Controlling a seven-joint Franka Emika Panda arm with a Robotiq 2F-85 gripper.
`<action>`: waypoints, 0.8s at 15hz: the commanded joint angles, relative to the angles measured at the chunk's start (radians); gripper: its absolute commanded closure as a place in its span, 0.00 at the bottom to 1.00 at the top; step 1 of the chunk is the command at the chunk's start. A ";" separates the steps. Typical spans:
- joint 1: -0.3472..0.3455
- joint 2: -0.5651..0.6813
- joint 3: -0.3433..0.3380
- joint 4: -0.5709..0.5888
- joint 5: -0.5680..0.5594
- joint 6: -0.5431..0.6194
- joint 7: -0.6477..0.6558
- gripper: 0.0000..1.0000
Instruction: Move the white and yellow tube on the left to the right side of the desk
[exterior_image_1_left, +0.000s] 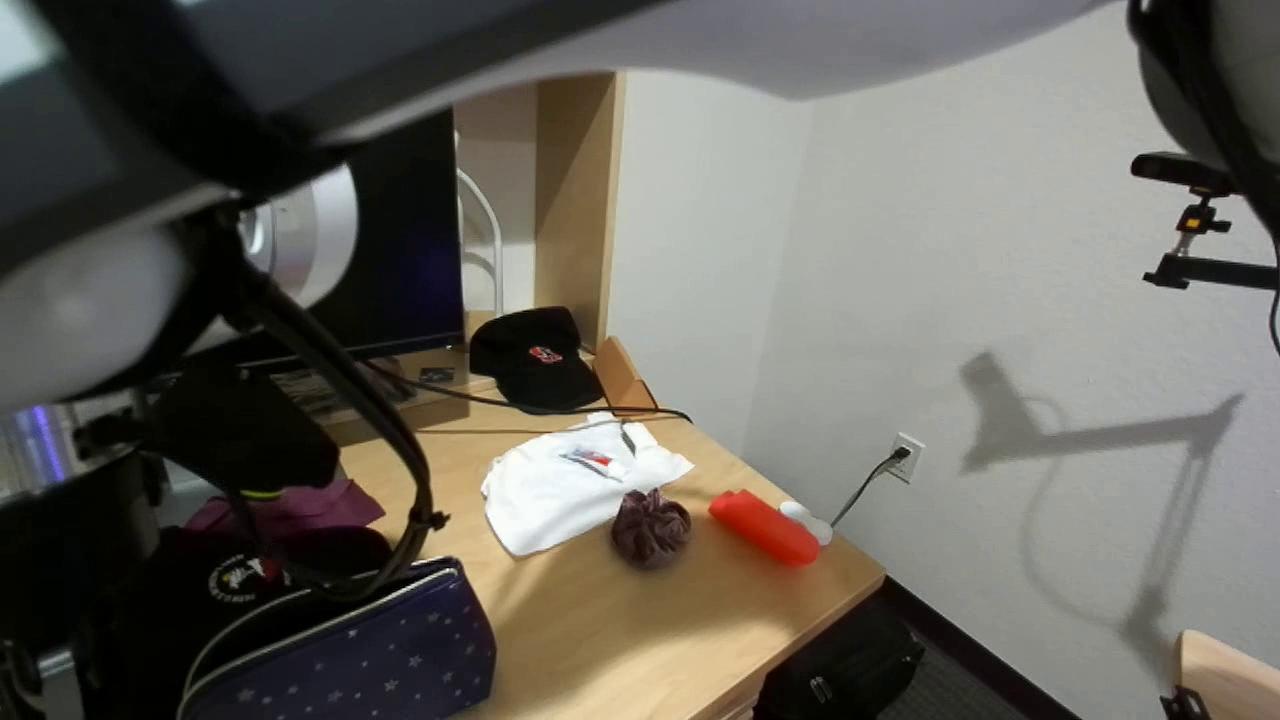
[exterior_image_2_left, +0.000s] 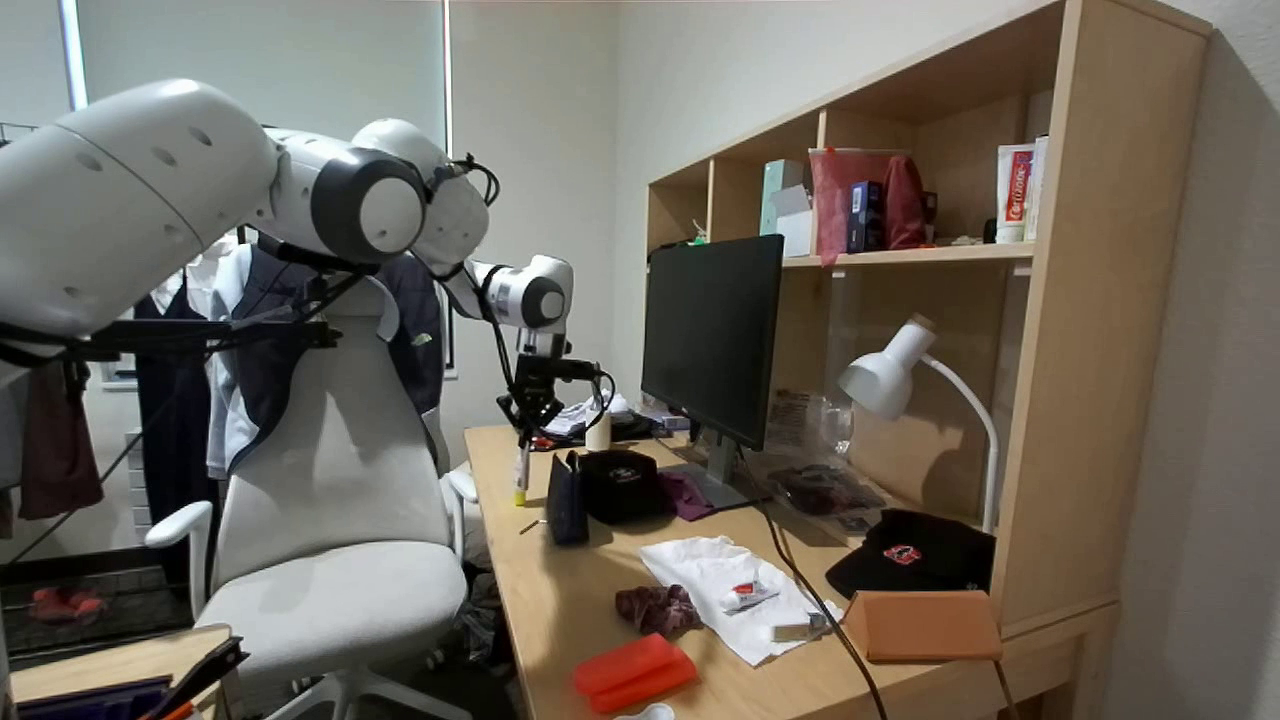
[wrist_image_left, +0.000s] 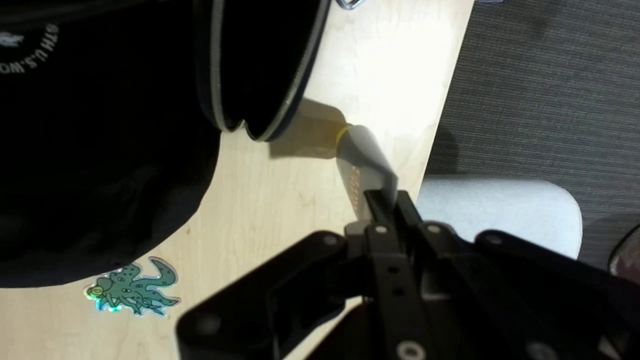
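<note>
Wrist view: gripper (wrist_image_left: 393, 200) is pinching white and yellow tube (wrist_image_left: 362, 162) by white end, jaws squeezed nearly together. Tube is running up-left from it, just right of center. In an exterior view tube's sitting right under gripper, left of center, long axis near vertical, yellow end (exterior_image_2_left: 520, 498) down — touching desk (exterior_image_2_left: 585, 585) or just above, can't tell. Guessing it's needing straight lift — pouch (exterior_image_2_left: 567, 505) is standing beside.

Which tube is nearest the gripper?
The white and yellow tube, clamped upright in the gripper; the small tube lying flat and the shelf tube are both farther off.
</note>
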 joint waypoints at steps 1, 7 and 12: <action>-0.006 -0.054 -0.008 -0.026 0.014 -0.028 0.075 0.92; -0.046 -0.203 -0.031 -0.154 0.040 0.012 0.266 0.91; -0.083 -0.377 -0.057 -0.323 0.075 0.037 0.439 0.91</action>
